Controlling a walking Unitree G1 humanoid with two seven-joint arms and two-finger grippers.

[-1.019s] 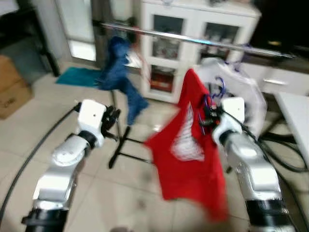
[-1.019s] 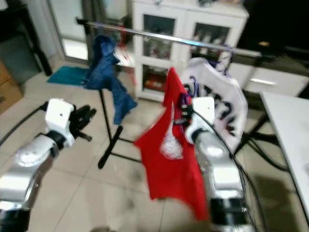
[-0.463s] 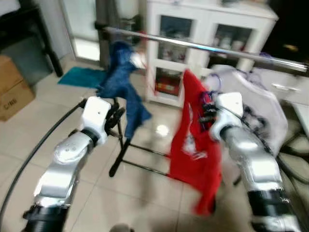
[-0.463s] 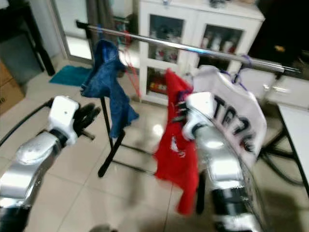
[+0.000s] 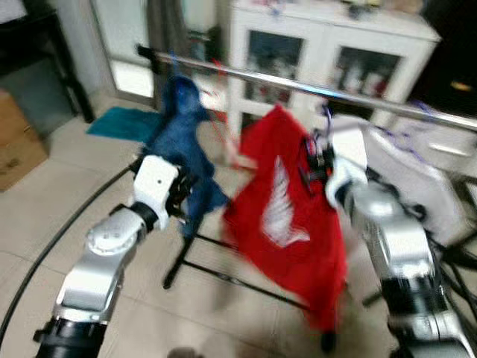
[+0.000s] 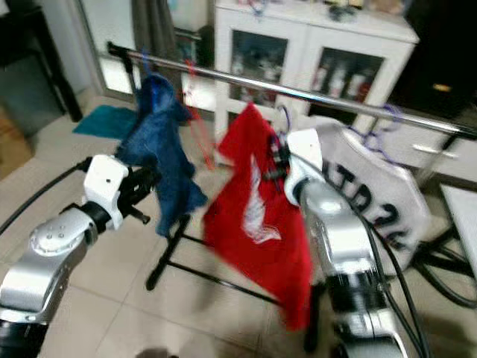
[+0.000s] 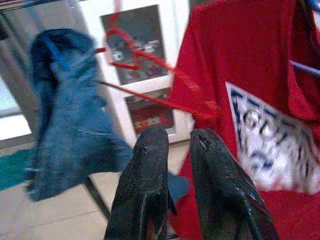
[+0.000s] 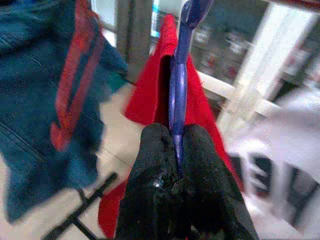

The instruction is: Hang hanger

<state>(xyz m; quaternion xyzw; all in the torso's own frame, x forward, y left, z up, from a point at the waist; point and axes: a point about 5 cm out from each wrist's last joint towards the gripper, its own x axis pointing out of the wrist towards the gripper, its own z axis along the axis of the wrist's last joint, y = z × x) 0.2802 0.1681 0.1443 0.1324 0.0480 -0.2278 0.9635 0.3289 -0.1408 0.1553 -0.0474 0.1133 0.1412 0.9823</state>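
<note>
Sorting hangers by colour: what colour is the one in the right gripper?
Blue-purple hanger, clearest in the right wrist view.

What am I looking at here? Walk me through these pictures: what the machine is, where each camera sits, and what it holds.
This is a humanoid robot with two silver arms, each ending in two long black fingers. Two pictures come from cameras on its head, looking forward and down; the other two come from cameras on its wrists, looking along the fingers.

Before it stands a clothes rail. A blue garment hangs on it at the robot's left and a white shirt at its right.

The right gripper is clamped on the neck of a purple hanger, which carries a red T-shirt with a white print. It holds it up close to the rail, between the other two garments. The left gripper holds nothing, its fingers nearly together, raised near the blue garment. The pictures are blurred.
</note>
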